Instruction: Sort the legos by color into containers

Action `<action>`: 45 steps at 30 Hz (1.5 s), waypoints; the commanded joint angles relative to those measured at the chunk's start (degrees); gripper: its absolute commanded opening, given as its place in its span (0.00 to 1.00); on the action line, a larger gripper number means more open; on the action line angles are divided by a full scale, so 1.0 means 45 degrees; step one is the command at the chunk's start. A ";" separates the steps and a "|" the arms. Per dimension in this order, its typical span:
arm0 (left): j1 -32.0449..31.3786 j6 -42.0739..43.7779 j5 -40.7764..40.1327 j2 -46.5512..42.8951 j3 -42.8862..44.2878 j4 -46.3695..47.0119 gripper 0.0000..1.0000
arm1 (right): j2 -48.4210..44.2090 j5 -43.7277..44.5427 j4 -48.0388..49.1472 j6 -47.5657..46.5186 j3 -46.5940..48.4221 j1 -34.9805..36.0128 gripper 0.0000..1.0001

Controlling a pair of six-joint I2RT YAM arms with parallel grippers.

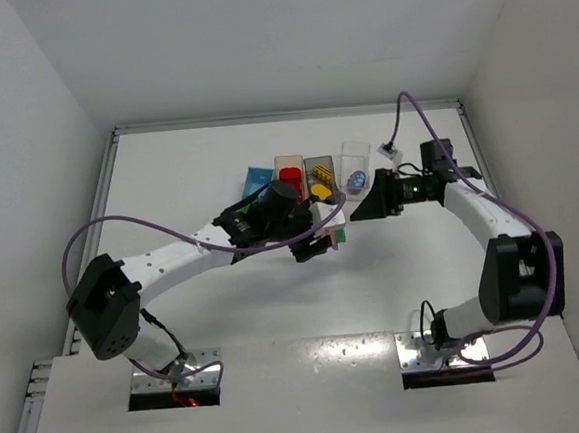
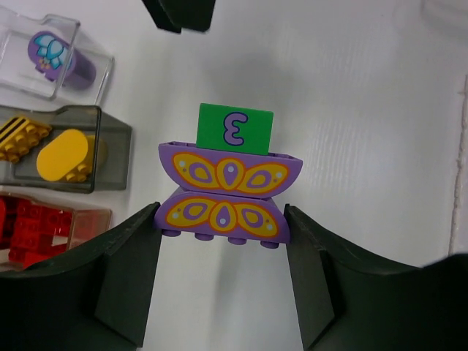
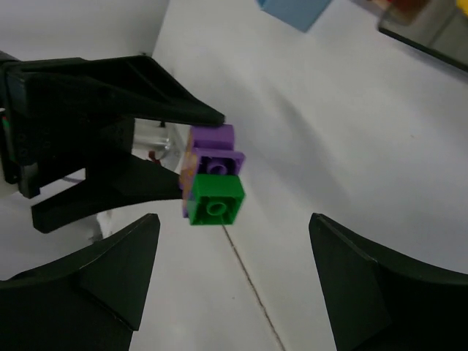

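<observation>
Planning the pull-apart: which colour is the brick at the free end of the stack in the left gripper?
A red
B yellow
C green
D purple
C: the green brick, marked 3, sits at the far end of the purple bricks, and the left gripper pinches the nearer purple one.

Four bins (image 1: 317,160) standing in row at far middle of table (image 1: 227,312). Brick stack (image 2: 223,194) being held in left gripper (image 2: 221,213), just in front of row. Right gripper (image 1: 361,208) hanging just right of stack, facing it.
</observation>
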 commanded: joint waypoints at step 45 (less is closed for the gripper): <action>0.1662 -0.1402 -0.2828 -0.1027 0.0009 0.0742 0.23 | 0.3107 -0.2894 0.2006 0.0386 0.3768 0.1759 0.00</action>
